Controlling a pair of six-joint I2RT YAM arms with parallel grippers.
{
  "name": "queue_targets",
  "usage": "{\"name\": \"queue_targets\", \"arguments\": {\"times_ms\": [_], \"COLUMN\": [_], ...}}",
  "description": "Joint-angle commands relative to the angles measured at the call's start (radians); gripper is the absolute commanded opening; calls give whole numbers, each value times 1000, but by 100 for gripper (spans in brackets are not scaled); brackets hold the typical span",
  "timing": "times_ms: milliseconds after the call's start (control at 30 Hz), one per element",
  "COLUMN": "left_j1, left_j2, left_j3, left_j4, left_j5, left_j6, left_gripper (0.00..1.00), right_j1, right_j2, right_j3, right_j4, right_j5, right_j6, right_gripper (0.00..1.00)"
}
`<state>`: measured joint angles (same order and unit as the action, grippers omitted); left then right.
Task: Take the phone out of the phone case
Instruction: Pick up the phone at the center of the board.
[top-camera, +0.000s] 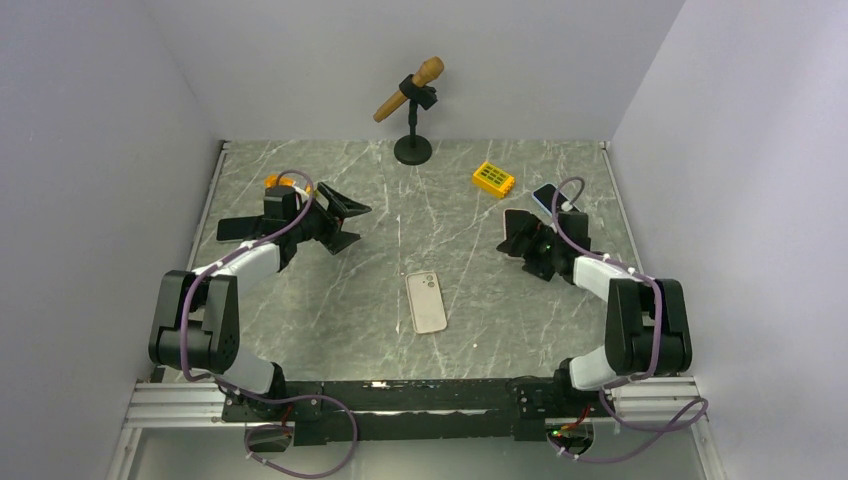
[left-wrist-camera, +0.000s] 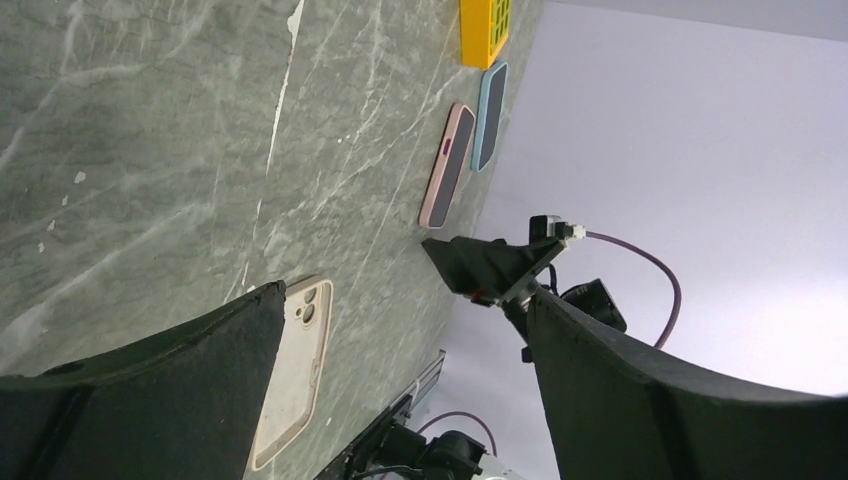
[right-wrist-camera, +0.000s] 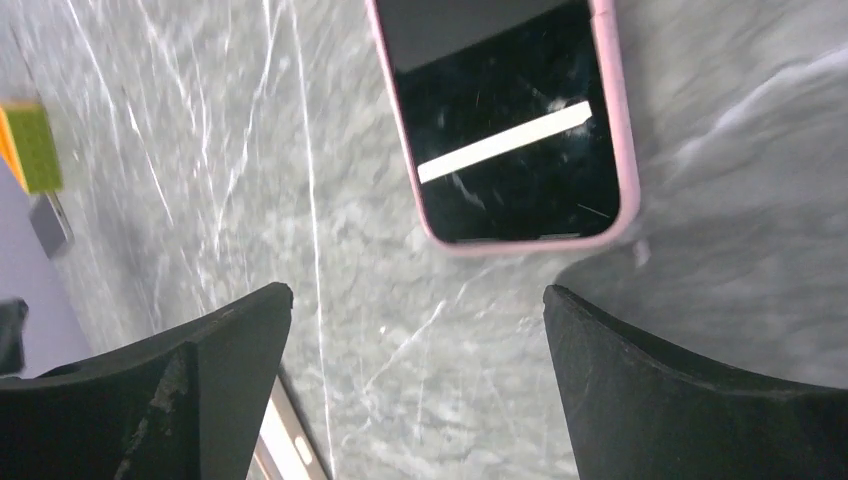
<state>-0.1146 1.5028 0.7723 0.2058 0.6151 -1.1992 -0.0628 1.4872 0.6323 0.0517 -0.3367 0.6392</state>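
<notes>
Evidently unstarted: your pink-cased phone (right-wrist-camera: 500, 110) lay screen-up on the surface (right-wrist-camera: 200, 150), case not yet off; your left pincer (left-wrist-camera: 405, 295) and right pincer (right-wrist-camera: 417, 291) both gaped wide, holding nothing.

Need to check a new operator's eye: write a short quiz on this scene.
1. True or false: the jaws of the left gripper and the right gripper both stand open, holding nothing.
2. The case on the phone just ahead of the right gripper is: A pink, B blue, C yellow.
3. Which face of the beige-cased phone in the middle of the top view is up?
Key: 1 true. 2 A. 3 The back, camera lenses showing.
</notes>
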Motion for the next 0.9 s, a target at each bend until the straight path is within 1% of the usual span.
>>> {"name": "queue_targets", "arguments": {"times_ms": [0,100,200,267,367,533,600,700,767,800,833,867], "left_j1": [-3,-3,-3,-4,-3,-3,-3,-3,-3,-3,-3,-3], "left_j2": [4,5,14,16,12,20,22,19,17,17,19,20], "left_j3": [-2,-2,-5,-5,-3,-2,-2,-1,0,1,0,-1], "left_j4": [49,48,59,63,57,57,58,58,54,53,53,53], "left_j5": [22,20,28,31,26,29,31,28,26,26,26,26], "left_j6": [-7,-4,-13,-16,-8,-10,-10,-9,-5,-4,-4,-4], "left_gripper": [93,93,93,93,93,93,94,94,93,93,94,93], "right_j1": [40,40,40,41,42,107,134,175,199,213,222,228], "right_j2": [-64,-35,41,113,224,368,411,436,448,459,473,489], "right_j3": [8,102,201,275,384,530,578,593,606,612,624,634], "right_j4": [-116,-227,-289,-315,-336,-392,-433,-460,-500,-517,-541,-561], "right_j5": [83,235,295,288,226,244,269,322,405,441,475,483], "right_j6": [-65,-150,-206,-236,-263,-282,-294,-296,-293,-298,-303,-311], "right_gripper": [100,100,100,100,100,100,100,100,99,97,91,82]}}
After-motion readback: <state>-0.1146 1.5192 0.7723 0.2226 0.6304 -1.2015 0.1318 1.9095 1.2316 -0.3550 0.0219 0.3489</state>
